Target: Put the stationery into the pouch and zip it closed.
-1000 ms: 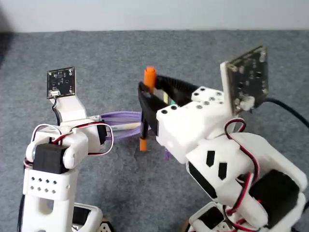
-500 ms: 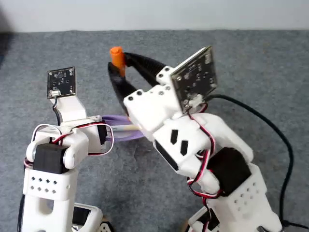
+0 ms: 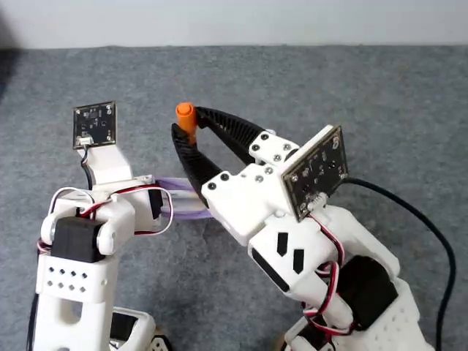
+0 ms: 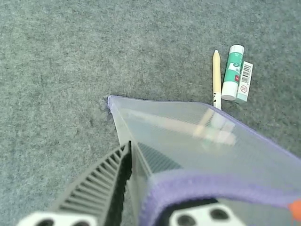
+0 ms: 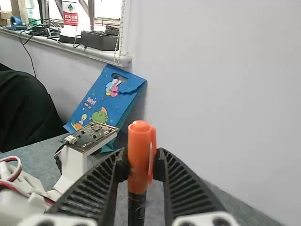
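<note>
On the grey table, a pencil; beyond, seemingly a blue bag.

"How many pieces of stationery do you count?"

"Five. One orange marker sits upper centre in the high view. In the upper right of the left wrist view there's one pencil, one glue stick and one eraser, and one pale stick is already inside the pouch."

"Pouches?"

"One pouch."

"And arms?"

"Two: the left arm at lower left and the right arm at lower right. There's also one blue gift bag."
</note>
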### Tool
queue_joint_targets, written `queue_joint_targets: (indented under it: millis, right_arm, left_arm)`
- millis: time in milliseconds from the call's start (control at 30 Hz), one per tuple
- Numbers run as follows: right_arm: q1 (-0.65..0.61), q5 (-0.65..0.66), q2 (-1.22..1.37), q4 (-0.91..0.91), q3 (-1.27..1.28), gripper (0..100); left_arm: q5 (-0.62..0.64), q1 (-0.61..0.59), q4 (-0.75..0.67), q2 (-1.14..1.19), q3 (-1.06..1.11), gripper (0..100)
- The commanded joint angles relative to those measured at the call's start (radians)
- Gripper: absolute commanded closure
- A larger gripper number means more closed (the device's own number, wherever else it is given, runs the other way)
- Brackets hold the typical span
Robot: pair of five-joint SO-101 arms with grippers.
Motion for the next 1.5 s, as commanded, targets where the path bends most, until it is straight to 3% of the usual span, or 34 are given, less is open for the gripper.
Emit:
queue_joint_targets:
  millis: [0,367,600,800,1000,1167,1267,1467]
  right_arm:
    - [-0.047,0.014,0.002,-0.008,-0.057,99.1]
    - [-0.074,0.080,-0.005,-0.008,0.031,99.1]
    - [0.030,0.081,-0.008,-0.087,0.181,98.7]
    - [0.038,0.078,-0.022,0.016,0.170,81.2]
    - [0.045,0.078,-0.053,0.039,0.126,86.5]
    - [0.209,0.072,-0.004,0.039,0.086,91.2]
    - [0.348,-0.011,0.059,0.042,0.084,93.1]
    - [0.499,-0.152,0.292,0.229,0.083,94.4]
  left_arm:
    - [0.011,0.008,-0.015,0.021,0.004,99]
    - [0.012,0.008,-0.018,0.021,0.004,99]
    - [0.012,0.002,-0.014,0.020,0.004,99]
    - [0.012,0.002,-0.014,0.020,0.004,99]
    - [0.012,0.002,-0.014,0.020,0.004,99]
    - [0.012,0.003,-0.014,0.018,0.004,99]
    - [0.012,0.003,-0.014,0.017,0.004,99]
    - [0.012,0.002,-0.014,0.014,0.004,99]
